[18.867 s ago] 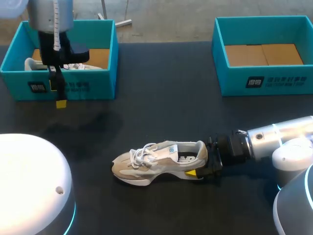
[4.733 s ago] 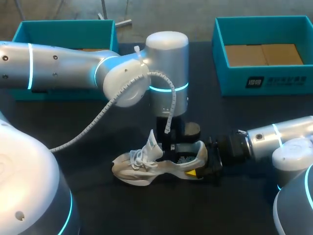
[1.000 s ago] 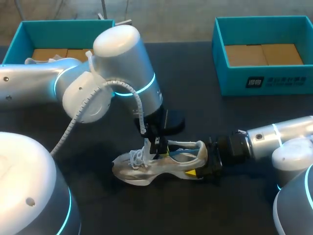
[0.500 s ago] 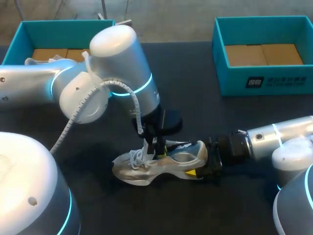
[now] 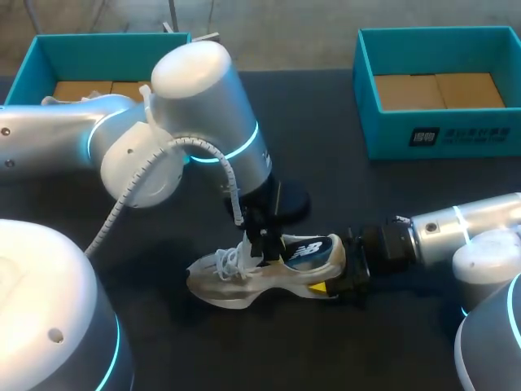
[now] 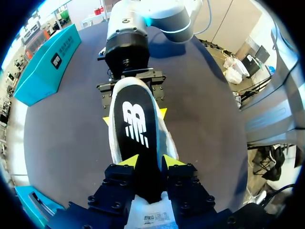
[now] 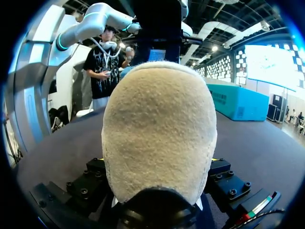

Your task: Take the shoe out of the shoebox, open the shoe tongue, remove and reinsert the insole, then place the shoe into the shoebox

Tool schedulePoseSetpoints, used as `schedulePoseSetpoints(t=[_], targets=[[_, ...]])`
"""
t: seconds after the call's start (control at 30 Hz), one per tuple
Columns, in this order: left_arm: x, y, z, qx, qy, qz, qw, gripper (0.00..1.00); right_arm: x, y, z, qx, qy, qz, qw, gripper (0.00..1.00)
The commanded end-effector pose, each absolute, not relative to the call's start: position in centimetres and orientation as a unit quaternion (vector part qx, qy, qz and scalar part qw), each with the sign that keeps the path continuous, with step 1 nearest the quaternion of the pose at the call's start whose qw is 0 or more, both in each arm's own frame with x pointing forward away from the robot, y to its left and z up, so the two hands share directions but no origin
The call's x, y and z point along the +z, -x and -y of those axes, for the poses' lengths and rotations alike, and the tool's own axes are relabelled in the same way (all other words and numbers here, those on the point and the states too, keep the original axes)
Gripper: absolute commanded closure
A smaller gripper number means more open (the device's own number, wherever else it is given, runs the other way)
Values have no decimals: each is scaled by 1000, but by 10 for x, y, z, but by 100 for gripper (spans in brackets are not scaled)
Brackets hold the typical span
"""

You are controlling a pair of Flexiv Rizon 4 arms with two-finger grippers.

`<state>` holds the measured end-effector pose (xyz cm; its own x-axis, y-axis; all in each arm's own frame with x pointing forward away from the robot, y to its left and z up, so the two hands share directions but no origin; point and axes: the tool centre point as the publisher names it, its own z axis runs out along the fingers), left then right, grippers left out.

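Left arm [image 5: 203, 106] steep, jaws tight on insole [image 6: 136, 126]; right arm [image 5: 456, 228] level, jaws seemingly tight on shoe heel [image 7: 159, 129].

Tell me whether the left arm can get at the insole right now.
Likely yes: the left gripper is clamped on the insole, and the right gripper holds the shoe by its heel.

**Around the Work: Table and the Far-Left Box**

A black table [image 5: 326, 195] with a matte, faintly scuffed top fills the head view; both wrist views show the same dark surface (it looks greyer there). At its far left corner stands an open teal box [image 5: 98, 49] with upright walls. Its brown cardboard floor [image 5: 81, 88] is bare along the back. At the box's left end a small pale thing [image 5: 50, 102] peeks out, mostly hidden, too little showing to tell what it is.
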<state>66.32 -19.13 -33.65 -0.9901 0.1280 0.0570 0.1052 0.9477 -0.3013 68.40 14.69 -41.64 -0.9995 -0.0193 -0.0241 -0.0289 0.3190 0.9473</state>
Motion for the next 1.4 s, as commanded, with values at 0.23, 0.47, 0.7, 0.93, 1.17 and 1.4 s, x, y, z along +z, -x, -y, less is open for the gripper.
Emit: schedulePoseSetpoints(t=[0.23, 0.47, 0.7, 0.93, 1.17, 1.4], targets=[[-332, -656, 197, 159, 55, 986, 21, 72, -416, -684, -149, 581, 14, -814, 4, 100], [-326, -652, 205, 174, 52, 983, 14, 73, -416, -684, -149, 581, 14, -814, 4, 100], [-330, -651, 212, 156, 46, 987, -16, 73, -416, -684, -149, 581, 14, -814, 4, 100], [-339, -659, 209, 151, 39, 988, 15, 71, -416, -684, -149, 581, 14, -814, 4, 100], [-350, -663, 199, 136, 33, 990, 34, 69, -416, -684, -149, 581, 14, -814, 4, 100], [-350, -654, 196, 142, 47, 987, 53, 66, -416, -684, -149, 581, 14, -814, 4, 100]])
